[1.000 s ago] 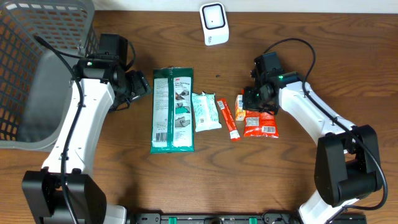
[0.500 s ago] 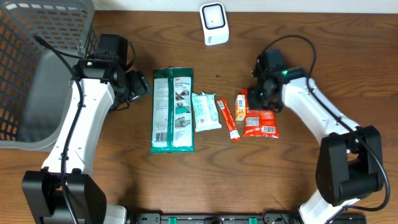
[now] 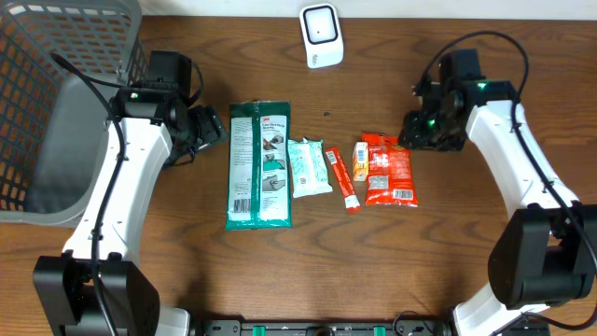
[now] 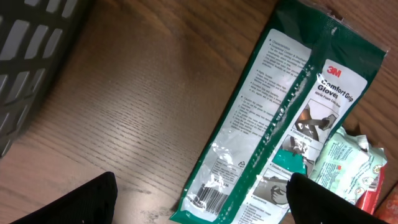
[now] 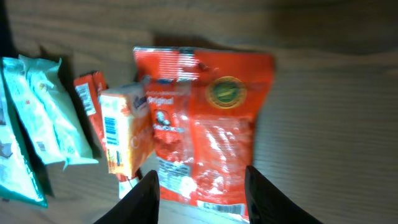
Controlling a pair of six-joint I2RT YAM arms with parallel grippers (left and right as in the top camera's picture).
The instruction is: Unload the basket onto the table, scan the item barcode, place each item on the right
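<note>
The white barcode scanner [image 3: 320, 35] stands at the table's back middle. Several items lie in a row: a green 3M glove pack [image 3: 259, 163], a pale teal wipes pack [image 3: 309, 167], a red stick [image 3: 342, 179], a small orange box [image 3: 361, 160] and a red bag [image 3: 389, 168]. My right gripper [image 3: 417, 131] hovers just right of the red bag's top, open with nothing between its fingers; in the right wrist view the bag [image 5: 211, 118] lies flat ahead of the gripper [image 5: 202, 199]. My left gripper [image 4: 199, 208] is open wide just left of the glove pack.
A grey mesh basket [image 3: 56, 112] fills the left back corner, close behind the left arm. Bare wood lies in front of the items and to the right of the red bag.
The right gripper has opened and pulled back up and to the right, away from the orange box. The red bag now shows whole on the table. The left arm has not moved.
</note>
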